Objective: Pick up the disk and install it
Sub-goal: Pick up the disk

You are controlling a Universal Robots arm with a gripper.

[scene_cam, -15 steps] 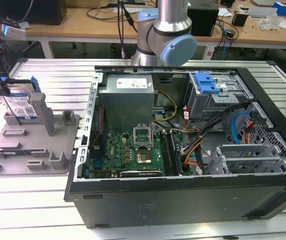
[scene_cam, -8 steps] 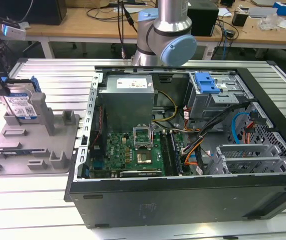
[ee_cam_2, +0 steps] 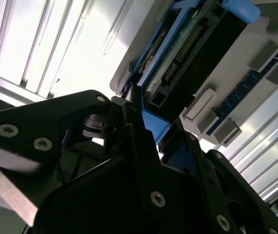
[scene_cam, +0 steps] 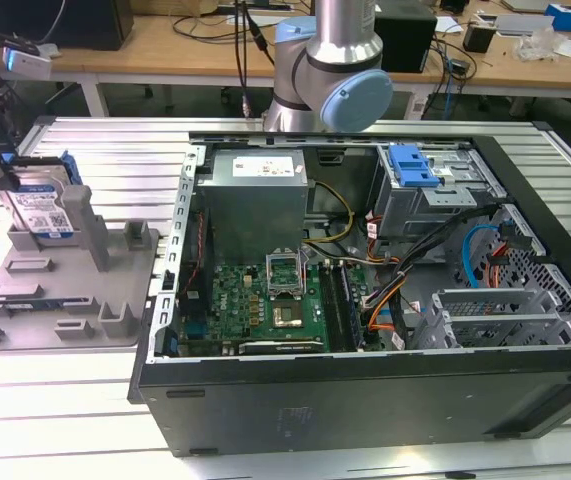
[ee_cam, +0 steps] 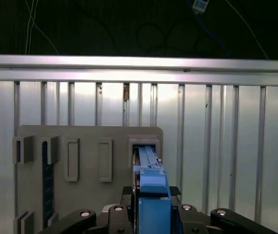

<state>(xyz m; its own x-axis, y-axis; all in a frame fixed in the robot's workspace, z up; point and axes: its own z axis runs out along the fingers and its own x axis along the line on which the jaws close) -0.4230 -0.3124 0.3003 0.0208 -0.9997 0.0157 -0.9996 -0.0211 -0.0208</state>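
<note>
In the exterior view's upper left, we see the gripper (scene_cam: 7, 178) opening around the upright disk (scene_cam: 45, 210) at the grey tray (scene_cam: 65, 300); an arm joint (scene_cam: 330, 75) sits top centre.

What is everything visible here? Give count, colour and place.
Slatted aluminium table: one, silver, beneath everything.
Black metal computer case: one, open, centre.
Grey metal power supply box: one, inside the case.
Green motherboard: one, inside the case.
Grey plastic fixture tray: one, exterior view's left of the case.
Silver metal disk with blue plastic frame: one, upright in the tray.
Robot arm: one, silver and blue, behind the case.
Gripper: one, black, opening around the disk's frame.
</note>
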